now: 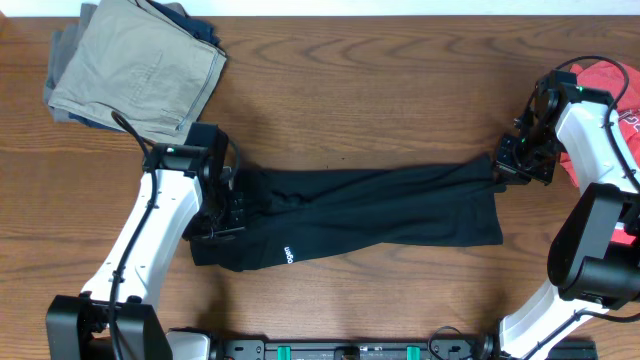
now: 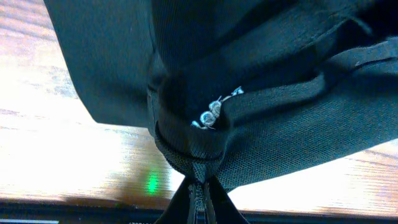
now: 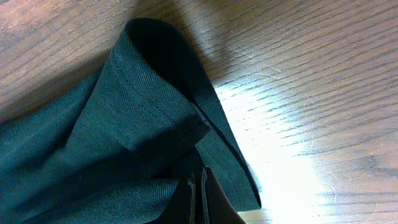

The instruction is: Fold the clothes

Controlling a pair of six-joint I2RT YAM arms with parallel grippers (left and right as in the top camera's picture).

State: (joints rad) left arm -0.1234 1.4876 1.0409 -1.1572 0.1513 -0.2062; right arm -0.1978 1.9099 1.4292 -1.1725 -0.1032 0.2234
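So where we're at, starting closest in: our left gripper (image 2: 200, 190) has its jaws pinched together on a bunched-up wad of the clothes (image 2: 261, 124), with a bit of white lettering (image 2: 211, 113) crumpled right above the tips. Over on the other side, our right gripper (image 3: 200, 190) is also clamped tight, this time on a folded-over hem (image 3: 168, 115) at the corner of the fabric. Nothing is hanging open on either arm. From overhead, the clothes (image 1: 380, 215) lie flat on the table (image 1: 380, 110) as one long black band running side to side, basically strung between the left gripper (image 1: 222, 205) at one end and the right gripper (image 1: 503, 168) at the other. The right end sits a touch farther back than the left, so the long axis is slightly skewed. From each set of jaws the cloth heads inward toward the middle, and neither arm is really nearer since each owns its own end. Our guess is that the fold turns on that axis: carry one end along it onto the other, or swing both ends forward together. Farther back, well apart from all this, the khaki trousers (image 1: 140, 65) sit folded at the far left and a red T-shirt (image 1: 612, 78) pokes out behind the right arm.
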